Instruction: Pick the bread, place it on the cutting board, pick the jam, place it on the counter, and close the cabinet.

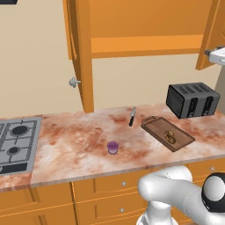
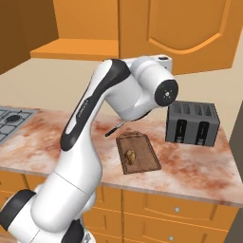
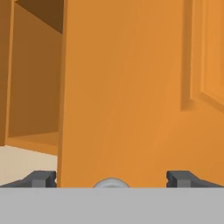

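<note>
The bread (image 1: 170, 136) lies on the dark cutting board (image 1: 154, 124), to the right on the marbled counter (image 1: 74, 145); the bread (image 2: 130, 156) and board (image 2: 142, 163) also show in the right base view. The purple jam (image 1: 113, 147) jar stands on the counter near its front edge. The cabinet (image 1: 145, 26) is open, with both doors swung out. My gripper (image 3: 112, 180) is open, its fingertips (image 3: 43, 178) spread close against the right cabinet door (image 3: 131, 87), with a silver knob (image 3: 111, 183) low between them. My white hand (image 1: 217, 56) is high at the right edge.
A black toaster (image 1: 192, 99) stands behind the board, and a knife (image 1: 132, 116) lies left of it. The grey gas hob (image 1: 15, 143) is at the far left. The left cabinet door (image 1: 81, 52) with its knob (image 1: 74, 82) hangs out over the counter.
</note>
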